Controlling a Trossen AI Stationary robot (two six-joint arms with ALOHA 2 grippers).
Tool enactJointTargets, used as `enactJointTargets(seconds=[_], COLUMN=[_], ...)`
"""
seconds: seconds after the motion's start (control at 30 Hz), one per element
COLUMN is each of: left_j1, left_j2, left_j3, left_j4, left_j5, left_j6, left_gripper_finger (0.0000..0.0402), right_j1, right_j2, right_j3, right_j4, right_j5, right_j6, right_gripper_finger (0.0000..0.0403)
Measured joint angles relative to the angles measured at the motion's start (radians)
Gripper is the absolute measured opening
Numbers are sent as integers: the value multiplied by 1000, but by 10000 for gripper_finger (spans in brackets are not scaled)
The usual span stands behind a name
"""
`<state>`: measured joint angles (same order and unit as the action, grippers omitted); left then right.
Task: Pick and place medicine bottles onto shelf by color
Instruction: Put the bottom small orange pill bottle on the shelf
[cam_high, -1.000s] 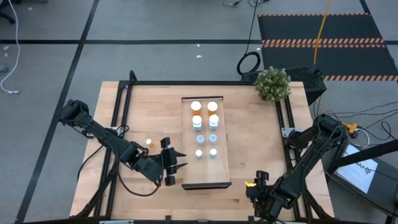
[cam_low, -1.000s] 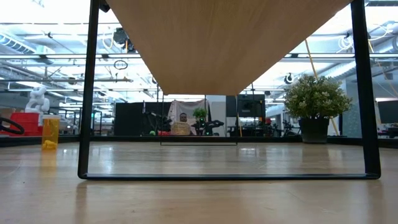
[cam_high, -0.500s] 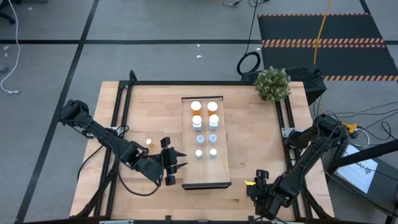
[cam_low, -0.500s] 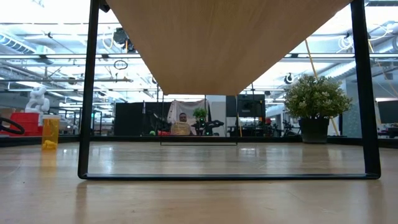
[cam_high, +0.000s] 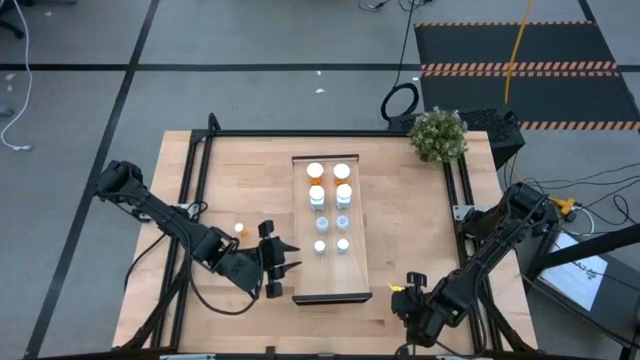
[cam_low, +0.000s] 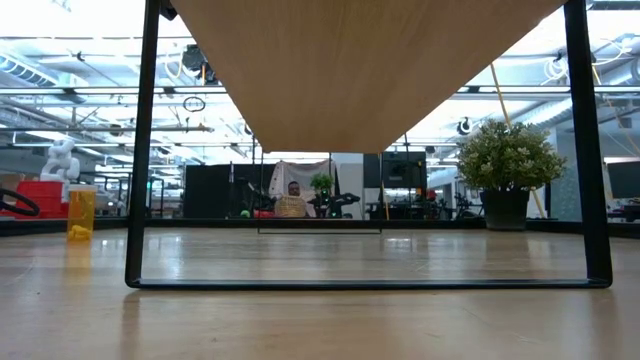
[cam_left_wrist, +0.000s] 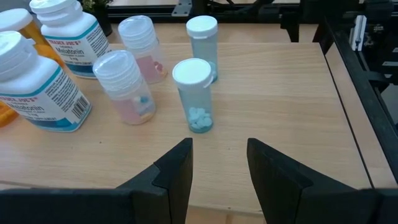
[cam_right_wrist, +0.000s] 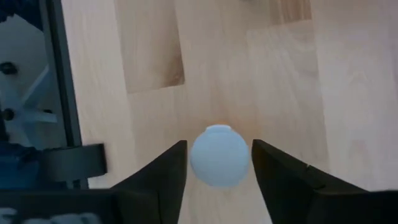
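The shelf (cam_high: 331, 277) is a long light-wood tray at the table's middle. Several medicine bottles stand on it in two rows: orange (cam_high: 316, 172), white (cam_high: 343, 192), blue-grey (cam_high: 320, 246). One orange bottle (cam_high: 239, 229) stands on the table left of the shelf and also shows in the low view (cam_low: 81, 212). My left gripper (cam_high: 287, 257) is open and empty at the shelf's left edge, facing a blue-grey bottle (cam_left_wrist: 194, 93). My right gripper (cam_high: 408, 297), at the near right of the table, is closing on a white-capped bottle (cam_right_wrist: 219, 155). My right gripper has the bottle between its two fingers (cam_right_wrist: 166, 174) at the height of its white cap (cam_right_wrist: 219, 144). The fingers come from above, pointing down. The bottle stands upright under them. I cannot tell whether its bottom is on the table.
A potted plant (cam_high: 438, 134) stands at the far right corner. Black frame rails (cam_high: 187, 200) run along the table's edges. In the low view the shelf (cam_low: 370, 60) rests raised on black legs (cam_low: 138, 150). Bare wood lies left and right of the shelf.
My right gripper has gone a little toward the table's left edge, coming down around the white-capped bottle.
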<state>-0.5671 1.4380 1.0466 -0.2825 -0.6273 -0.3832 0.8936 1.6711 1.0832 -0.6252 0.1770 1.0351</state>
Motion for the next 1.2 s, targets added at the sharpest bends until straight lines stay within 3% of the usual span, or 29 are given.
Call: enactJointTargets(seconds=[0.37, 0.67, 1.2], left_j1=[0, 0, 0], left_j2=[0, 0, -1], left_j3=[0, 0, 0], left_j4=[0, 0, 0], left_j5=[0, 0, 1], left_j6=[0, 1, 3], left_gripper_finger=[154, 154, 154], right_j1=[-18, -19, -20], right_j2=[0, -48, -286], right_j3=[0, 0, 0], right_j4=[16, 16, 15], right_j5=[-48, -19, 40], right_j6=[-2, 23, 52], right_gripper_finger=[109, 116, 112])
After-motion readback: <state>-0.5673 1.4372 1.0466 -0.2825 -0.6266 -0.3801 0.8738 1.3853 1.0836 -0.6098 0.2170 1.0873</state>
